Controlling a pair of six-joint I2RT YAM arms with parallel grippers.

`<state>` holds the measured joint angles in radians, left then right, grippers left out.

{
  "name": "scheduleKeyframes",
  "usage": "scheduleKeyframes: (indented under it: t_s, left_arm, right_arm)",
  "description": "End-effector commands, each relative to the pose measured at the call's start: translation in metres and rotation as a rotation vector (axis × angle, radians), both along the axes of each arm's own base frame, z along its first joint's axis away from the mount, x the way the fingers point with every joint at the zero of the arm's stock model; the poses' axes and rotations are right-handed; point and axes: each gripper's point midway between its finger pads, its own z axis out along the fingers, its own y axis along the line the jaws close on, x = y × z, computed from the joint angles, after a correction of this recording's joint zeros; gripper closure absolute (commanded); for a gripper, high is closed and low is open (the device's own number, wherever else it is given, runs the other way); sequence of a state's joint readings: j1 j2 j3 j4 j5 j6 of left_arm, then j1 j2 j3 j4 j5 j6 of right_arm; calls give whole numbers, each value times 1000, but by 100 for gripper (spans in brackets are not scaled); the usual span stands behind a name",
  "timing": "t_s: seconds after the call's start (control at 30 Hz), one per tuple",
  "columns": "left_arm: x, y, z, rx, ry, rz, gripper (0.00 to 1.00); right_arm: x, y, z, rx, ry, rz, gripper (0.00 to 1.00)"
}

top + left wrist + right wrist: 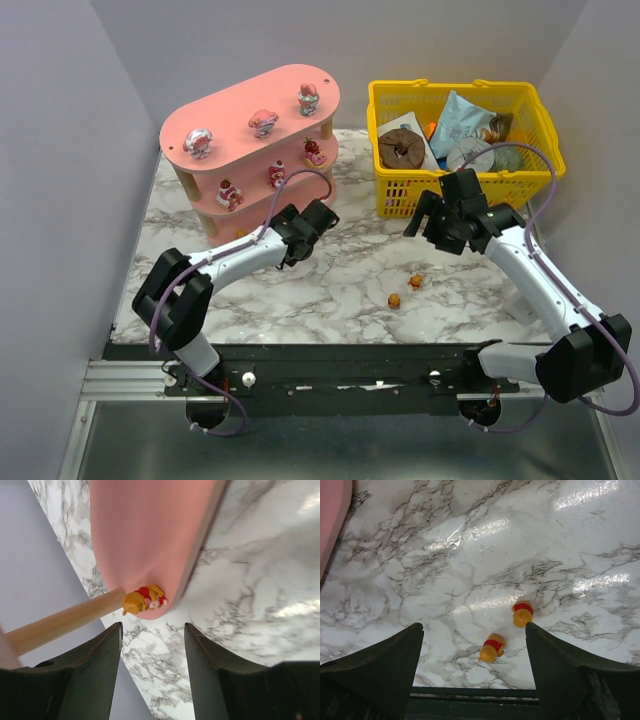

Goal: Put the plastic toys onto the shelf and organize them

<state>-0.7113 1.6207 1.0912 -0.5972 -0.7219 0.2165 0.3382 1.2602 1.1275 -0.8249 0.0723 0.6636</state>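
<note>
The pink three-tier shelf stands at the back left. Three pink-and-white toys stand on its top board and three red-and-white ones on the middle board. My left gripper is open and empty by the shelf's near left end. In the left wrist view the open gripper is just short of an orange-and-red toy on the end of a pink board. Two orange toys lie on the table. My right gripper hovers open above them.
A yellow mesh basket with packets and a brown ring stands at the back right, just behind my right arm. A pale wooden post runs left of the left gripper. The table's dark front edge is close to the two orange toys.
</note>
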Motion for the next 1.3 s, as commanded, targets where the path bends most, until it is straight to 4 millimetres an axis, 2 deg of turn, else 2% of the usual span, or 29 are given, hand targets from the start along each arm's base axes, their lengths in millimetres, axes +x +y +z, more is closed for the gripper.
scheduleKeyframes:
  t_s: [0.0,0.03,0.07,0.13,0.17,0.2,0.27,0.3,0.37,0.4,0.57,0.8,0.87,0.9,0.97,1.13,1.27]
  left_arm:
    - [-14,-62,23,-71,-41,-118,39]
    - [-18,-78,23,-86,-39,-152,39]
    - [-30,-112,29,-126,-32,-233,39]
    - [-39,-144,25,-139,-20,-302,38]
    - [-48,-172,33,-176,-26,-362,39]
    - [-53,-186,25,-180,-1,-395,39]
    - [-61,-216,32,-214,-4,-452,39]
    - [-73,-232,24,-203,17,-499,39]
    - [-81,-250,25,-215,22,-536,39]
    - [-93,-261,16,-207,44,-571,39]
    - [-126,-293,3,-225,76,-651,39]
    - [-161,-323,-25,-228,142,-755,40]
    - [-166,-329,-25,-227,158,-763,40]
    - [-171,-333,-32,-235,194,-764,39]
    - [-174,-334,-29,-225,218,-751,40]
    - [-192,-336,-39,-214,266,-754,39]
    - [-193,-335,-48,-191,276,-745,39]
  right_arm:
    - [-2,-5,4,5,-28,-26,11]
    - [-1,-9,5,-4,-29,-39,11]
    - [-2,-11,5,-6,-28,-44,11]
    - [-1,-22,7,-16,-25,-71,11]
    - [2,-32,11,-19,-31,-99,11]
    - [1,-38,12,-24,-27,-111,11]
    - [3,-49,22,-35,-50,-126,11]
    - [4,-60,26,-43,-50,-154,11]
    - [4,-73,35,-59,-64,-172,10]
    - [6,-85,45,-63,-80,-205,10]
    - [9,-119,78,-77,-134,-309,10]
    - [5,-123,115,-33,-228,-364,9]
    - [2,-121,129,-21,-257,-359,9]
    - [-1,-120,130,-20,-254,-357,9]
    - [-6,-120,131,-18,-257,-358,9]
    - [-17,-119,115,-11,-226,-363,9]
    - [-19,-118,118,-8,-231,-366,9]
